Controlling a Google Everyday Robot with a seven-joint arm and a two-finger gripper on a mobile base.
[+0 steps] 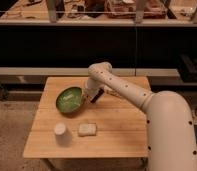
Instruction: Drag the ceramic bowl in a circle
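Note:
The ceramic bowl (69, 99) is a glossy green, shallow bowl on the left half of the wooden table (117, 135). It looks tipped, with its right rim a little raised. My gripper (89, 96) is low over the table at the bowl's right rim, at the end of the white arm (123, 89) that reaches in from the right. A separate black object lies on the table beside the gripper.
A small white upturned cup (60, 131) stands near the table's front left. A pale rectangular block (87, 129) lies beside it, just in front of the bowl. Dark shelving (97, 37) runs behind the table. The floor is around it.

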